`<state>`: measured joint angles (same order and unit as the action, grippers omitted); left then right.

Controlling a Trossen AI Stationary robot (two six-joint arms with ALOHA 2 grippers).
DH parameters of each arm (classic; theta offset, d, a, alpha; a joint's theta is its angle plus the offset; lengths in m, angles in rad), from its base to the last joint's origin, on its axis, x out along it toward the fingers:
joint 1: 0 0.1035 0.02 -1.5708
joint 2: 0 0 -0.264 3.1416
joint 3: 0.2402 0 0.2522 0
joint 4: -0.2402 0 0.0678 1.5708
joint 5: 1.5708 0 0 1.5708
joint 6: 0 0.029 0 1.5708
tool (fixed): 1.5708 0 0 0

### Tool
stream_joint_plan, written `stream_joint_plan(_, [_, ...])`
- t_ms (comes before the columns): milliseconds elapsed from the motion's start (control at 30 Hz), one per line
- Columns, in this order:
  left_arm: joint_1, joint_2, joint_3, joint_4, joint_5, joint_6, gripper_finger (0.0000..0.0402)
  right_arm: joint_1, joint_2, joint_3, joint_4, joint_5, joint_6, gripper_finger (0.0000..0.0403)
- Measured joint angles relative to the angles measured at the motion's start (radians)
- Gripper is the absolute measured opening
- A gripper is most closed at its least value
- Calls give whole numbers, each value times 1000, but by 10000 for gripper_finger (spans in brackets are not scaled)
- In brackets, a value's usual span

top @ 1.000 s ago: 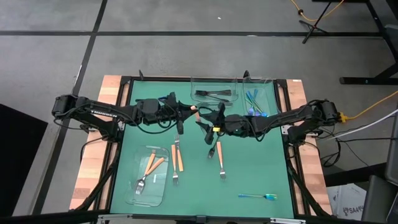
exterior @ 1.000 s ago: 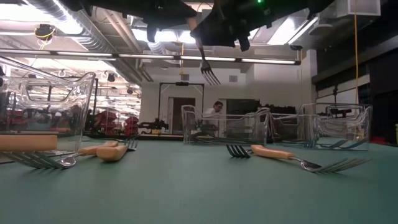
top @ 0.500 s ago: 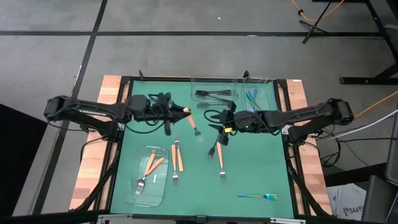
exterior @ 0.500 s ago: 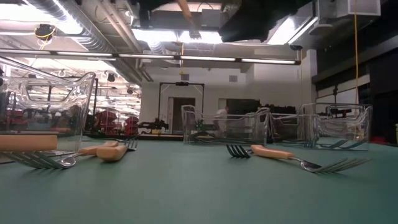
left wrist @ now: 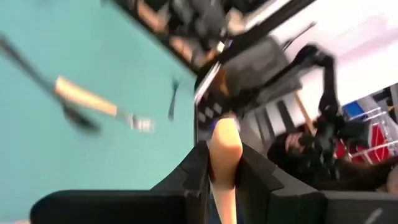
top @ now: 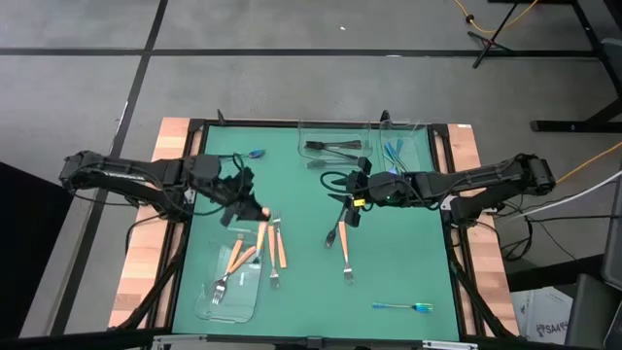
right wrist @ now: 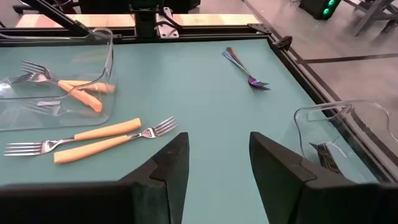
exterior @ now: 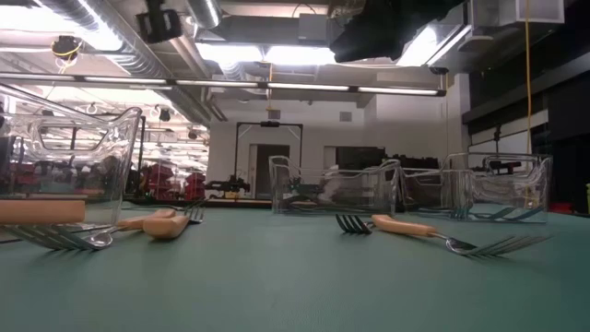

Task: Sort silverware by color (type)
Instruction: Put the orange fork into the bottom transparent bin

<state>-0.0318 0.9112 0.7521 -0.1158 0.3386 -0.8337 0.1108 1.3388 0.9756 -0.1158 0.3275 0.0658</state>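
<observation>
From where I stand, the sorting looks a bit past halfway. The clear plastic tray [top: 229, 292] at the near left of the green table already has two orange-handled forks with silver heads [top: 233, 262] in it. At the far side, a second clear tray [top: 335, 133] holds all-black utensils [top: 333, 147], and the one beside it [top: 416, 141] holds iridescent blue-teal pieces [top: 394, 156].

The left gripper [top: 255, 212] hangs just above the near-left tray's far end, its two dark fingers closed on the handle of another orange-handled fork [left wrist: 225, 155], apparently on its way to that tray. The right gripper [top: 342, 182] hovers over the middle of the table with its fingers apart and nothing between them.

Still loose on the mat: two orange-handled forks [top: 276, 248] beside the left tray, one more [top: 342, 245] and an all-black utensil near the centre, one iridescent blue-teal fork [top: 403, 307] at the near right, and a small blue piece [top: 255, 154] at the far left.
</observation>
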Motion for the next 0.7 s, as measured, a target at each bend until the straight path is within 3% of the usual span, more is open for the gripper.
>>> stream_joint_plan(367, [-143, 6, 0, -329, -5, -108, 54, 0, 0, 0, -2, 0, 0, 156])
stream_joint_plan(700, [-256, 76, 0, -404, -124, -110, 55, 0, 0, 0, -17, 0, 0, 156])
